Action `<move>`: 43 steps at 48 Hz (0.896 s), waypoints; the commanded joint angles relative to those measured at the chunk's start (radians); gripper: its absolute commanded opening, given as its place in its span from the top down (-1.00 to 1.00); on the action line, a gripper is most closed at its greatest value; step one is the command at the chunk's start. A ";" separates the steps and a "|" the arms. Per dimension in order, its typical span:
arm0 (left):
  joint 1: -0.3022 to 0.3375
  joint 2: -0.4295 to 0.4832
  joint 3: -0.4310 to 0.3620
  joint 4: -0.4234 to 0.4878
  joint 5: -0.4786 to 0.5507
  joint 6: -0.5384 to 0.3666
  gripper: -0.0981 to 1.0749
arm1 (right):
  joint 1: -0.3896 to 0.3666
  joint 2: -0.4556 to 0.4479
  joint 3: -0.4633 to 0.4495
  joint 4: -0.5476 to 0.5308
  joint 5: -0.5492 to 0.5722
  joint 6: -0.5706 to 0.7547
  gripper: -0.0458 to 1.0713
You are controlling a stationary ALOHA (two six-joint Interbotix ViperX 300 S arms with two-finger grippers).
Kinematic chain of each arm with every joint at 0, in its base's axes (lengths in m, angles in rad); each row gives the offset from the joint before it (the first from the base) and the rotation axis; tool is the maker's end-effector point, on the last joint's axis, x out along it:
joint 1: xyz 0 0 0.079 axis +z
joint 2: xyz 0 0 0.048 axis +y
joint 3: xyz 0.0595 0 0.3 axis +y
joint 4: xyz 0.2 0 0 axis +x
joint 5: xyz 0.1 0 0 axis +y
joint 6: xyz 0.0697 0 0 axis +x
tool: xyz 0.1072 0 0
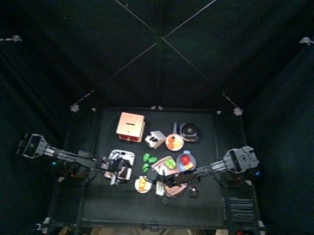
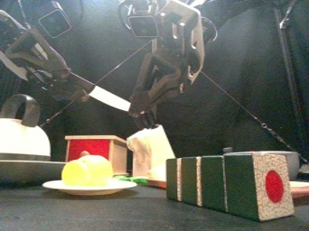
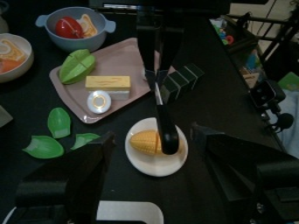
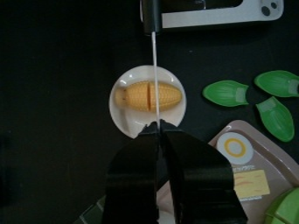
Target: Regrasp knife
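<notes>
While the right pincer point(image 4: 158, 131) pinches the tip of the steel-bladed knife point(image 4: 152, 52) at frame centre, the black handle points over the yellow corn cob point(image 4: 152, 95) on the small white plate point(image 4: 121, 109). The left pincer point(image 3: 149, 149) stands spread wide, flanking that plate on the black tabletop point(image 4: 59, 70).

I see a yellow corn cob point(image 3: 149, 142) on a small white plate point(image 3: 138, 163), green leaf pieces point(image 3: 55, 133) beside it, pink tray point(image 3: 126, 61) with butter point(image 3: 107, 81), kettle point(image 2: 21, 135) far left.
</notes>
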 commanded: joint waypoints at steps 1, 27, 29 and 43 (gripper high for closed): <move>-0.003 0.000 -0.025 -0.002 -0.015 0.002 -0.68 | -0.003 -0.035 -0.025 -0.002 -0.005 0.002 0.71; -0.011 0.000 -0.023 -0.003 -0.017 0.005 -0.42 | -0.006 -0.025 -0.031 -0.002 -0.005 0.000 0.71; -0.011 0.002 -0.023 -0.003 -0.017 0.005 -0.39 | -0.006 -0.025 -0.031 -0.002 -0.005 0.000 0.71; -0.011 0.002 -0.018 -0.003 -0.015 0.005 -0.14 | -0.006 -0.023 -0.031 0.000 -0.003 0.000 0.71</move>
